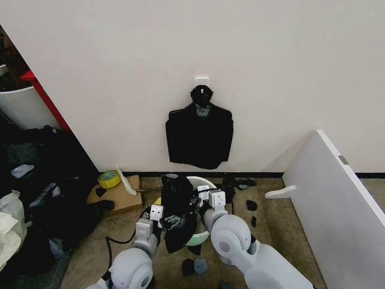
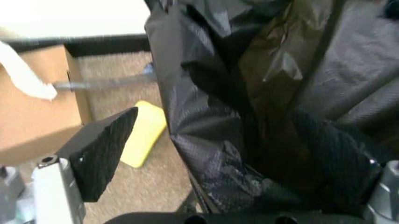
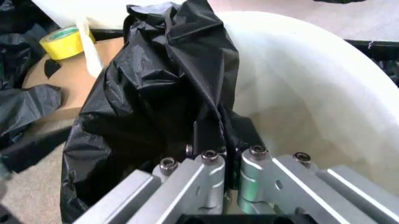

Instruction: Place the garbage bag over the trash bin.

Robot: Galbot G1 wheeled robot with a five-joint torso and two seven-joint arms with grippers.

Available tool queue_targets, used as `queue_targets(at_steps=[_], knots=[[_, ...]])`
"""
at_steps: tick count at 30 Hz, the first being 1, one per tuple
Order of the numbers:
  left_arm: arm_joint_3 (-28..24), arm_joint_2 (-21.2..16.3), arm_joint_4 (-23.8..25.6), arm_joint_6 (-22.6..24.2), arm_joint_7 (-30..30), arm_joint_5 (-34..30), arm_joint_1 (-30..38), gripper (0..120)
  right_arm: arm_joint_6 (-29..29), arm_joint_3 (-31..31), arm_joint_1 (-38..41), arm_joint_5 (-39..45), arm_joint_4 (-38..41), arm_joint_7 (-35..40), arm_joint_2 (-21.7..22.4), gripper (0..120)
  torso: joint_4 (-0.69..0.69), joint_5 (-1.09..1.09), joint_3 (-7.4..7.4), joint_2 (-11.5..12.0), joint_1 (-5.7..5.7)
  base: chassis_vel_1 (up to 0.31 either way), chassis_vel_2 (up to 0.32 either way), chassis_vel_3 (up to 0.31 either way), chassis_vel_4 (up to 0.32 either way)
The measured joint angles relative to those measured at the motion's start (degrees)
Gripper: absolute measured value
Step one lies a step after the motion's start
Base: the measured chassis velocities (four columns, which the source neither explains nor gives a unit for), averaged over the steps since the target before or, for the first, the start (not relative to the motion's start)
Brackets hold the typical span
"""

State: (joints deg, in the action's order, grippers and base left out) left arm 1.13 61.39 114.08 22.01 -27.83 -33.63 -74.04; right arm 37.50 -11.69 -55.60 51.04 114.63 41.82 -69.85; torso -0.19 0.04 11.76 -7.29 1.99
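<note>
The garbage bag [image 1: 177, 208] is glossy black and crinkled, draped over the left side of the trash bin [image 1: 204, 180], a round white bucket on the carpet by the wall. In the right wrist view the bag [image 3: 156, 102] hangs over the bin's rim [image 3: 299, 60], and my right gripper [image 3: 215, 140] is shut on its edge just inside the bin. My left gripper [image 2: 218, 154] is open, its fingers [image 2: 100, 151] wide apart with a fold of the bag [image 2: 249, 102] between them. In the head view both the left gripper [image 1: 165, 220] and the right gripper [image 1: 201, 195] meet at the bag.
A flat bundle of black bags [image 1: 200, 135] hangs on the wall behind. A yellow tape roll [image 1: 109, 179] lies on cardboard [image 1: 117, 195] to the left, beside a dark pile [image 1: 42, 180]. A white board [image 1: 337, 198] leans on the right. Black scraps [image 1: 251, 205] dot the carpet.
</note>
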Motion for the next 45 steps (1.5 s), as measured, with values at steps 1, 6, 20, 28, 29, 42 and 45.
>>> queue_targets(at_steps=[1,6,20,28,29,42,45], knots=[[-0.09,0.46,-0.52,0.45,-0.75,-1.17,0.41,98,-0.01,0.09,-0.03,0.1,0.09,0.04,-0.02,0,0.0,0.0,0.0,0.0,0.0,0.0,0.0,0.0,0.0],[-0.03,1.15,-1.65,1.42,-2.66,-3.55,1.43,88,-0.01,0.14,-0.19,0.16,0.24,0.12,-0.37,0,0.0,0.0,0.0,0.0,0.0,0.0,0.0,0.0,0.0],[1.53,4.08,-3.77,1.35,-4.41,-6.75,2.63,36,0.08,-0.19,-0.63,0.14,0.88,0.12,-0.19,0,0.0,0.0,0.0,0.0,0.0,0.0,0.0,0.0,0.0],[2.2,4.48,-3.83,1.39,-5.51,-8.28,2.71,6,0.11,-0.21,-0.89,0.14,1.15,0.07,0.01,0,0.0,-0.01,0.0,0.0,0.0,0.0,0.0,0.0,0.0],[2.2,4.48,-3.83,1.39,-5.51,-8.28,2.71,6,0.11,-0.21,-0.89,0.14,1.15,0.07,0.01,0,0.0,-0.01,0.0,0.0,0.0,0.0,0.0,0.0,0.0],[5.76,5.34,-3.81,-2.54,-6.63,-8.28,1.66,3,0.15,0.52,-1.93,-0.46,3.42,-0.3,1.2,0,0.0,-0.01,0.0,0.02,0.0,0.0,0.0,0.0,0.0],[8.16,5.45,-2.8,-4.52,-7.05,-8.54,0.59,3,0.1,1.36,-2.33,0.33,5.1,-0.29,2.29,0,0.01,0.01,0.0,0.02,0.0,0.0,0.0,0.0,0.0]])
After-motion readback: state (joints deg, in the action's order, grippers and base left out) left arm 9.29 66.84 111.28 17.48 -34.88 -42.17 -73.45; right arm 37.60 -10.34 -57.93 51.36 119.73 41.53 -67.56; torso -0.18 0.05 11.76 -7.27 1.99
